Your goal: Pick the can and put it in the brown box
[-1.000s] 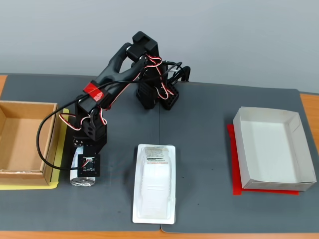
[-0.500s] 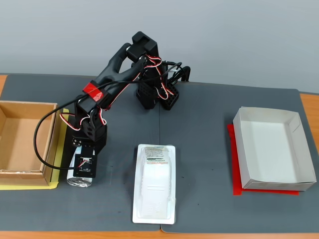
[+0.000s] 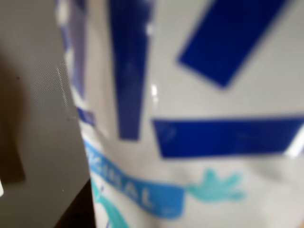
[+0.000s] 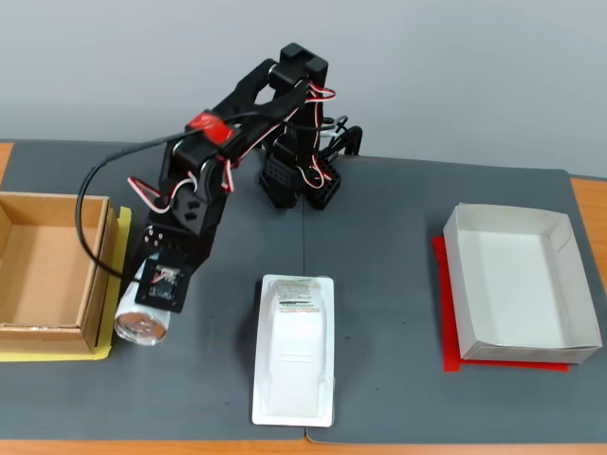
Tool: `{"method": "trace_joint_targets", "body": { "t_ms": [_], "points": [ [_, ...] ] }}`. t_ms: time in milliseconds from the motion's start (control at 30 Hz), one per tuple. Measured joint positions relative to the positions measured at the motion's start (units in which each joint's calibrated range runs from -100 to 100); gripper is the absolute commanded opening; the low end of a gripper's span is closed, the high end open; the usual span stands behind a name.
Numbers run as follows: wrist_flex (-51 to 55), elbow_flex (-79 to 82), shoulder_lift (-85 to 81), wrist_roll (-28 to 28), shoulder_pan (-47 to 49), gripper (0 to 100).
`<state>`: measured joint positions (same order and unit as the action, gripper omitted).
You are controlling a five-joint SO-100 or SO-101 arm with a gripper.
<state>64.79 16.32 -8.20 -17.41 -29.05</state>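
The can (image 4: 142,325) is white with a silver end. It lies low over the dark mat, just right of the brown box (image 4: 93,275), with its end toward the camera in the fixed view. My gripper (image 4: 155,287) reaches down over the can's upper part and grips it; the fingertips are hidden behind the wrist. In the wrist view the can (image 3: 199,118) fills the frame, blurred, with dark blue lettering and light-blue graphics. The brown box stands open and empty at the left edge.
A white plastic blister tray (image 4: 296,346) lies at the mat's middle front. A white rectangular box (image 4: 520,284) sits on a red sheet at the right. The arm's base (image 4: 299,175) stands at the back. A yellow sheet (image 4: 119,284) lies under the brown box.
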Motion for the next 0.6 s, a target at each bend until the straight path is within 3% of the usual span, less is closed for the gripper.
{"method": "trace_joint_targets", "body": {
  "t_ms": [600],
  "points": [
    [1.3,-11.2,-4.8,-18.4,-14.3,12]
  ]
}}
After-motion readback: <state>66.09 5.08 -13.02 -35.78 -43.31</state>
